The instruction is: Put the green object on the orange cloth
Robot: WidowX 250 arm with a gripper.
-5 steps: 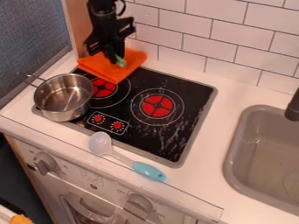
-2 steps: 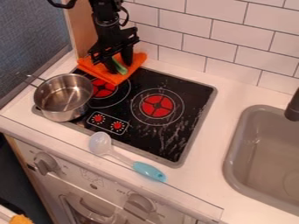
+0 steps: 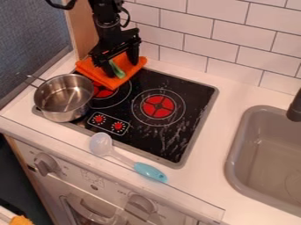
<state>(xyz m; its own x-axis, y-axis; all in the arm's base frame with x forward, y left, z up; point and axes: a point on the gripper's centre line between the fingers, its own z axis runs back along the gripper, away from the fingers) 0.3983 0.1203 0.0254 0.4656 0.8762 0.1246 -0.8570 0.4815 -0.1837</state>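
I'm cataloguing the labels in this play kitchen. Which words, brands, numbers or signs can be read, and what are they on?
None reads clearly.
Oven front, near the right knob: small print, too small to read.
Oven front, between the two knobs: faint marking, too small to make out.
Stove top, around the red dials: tiny marks, too small.

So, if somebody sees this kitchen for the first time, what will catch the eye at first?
First comes the bright orange cloth at the back left of the black stove top, with the green object on it. Above stands the black robot arm, its fingers apart. Next, the red burner glares near the stove top's middle.
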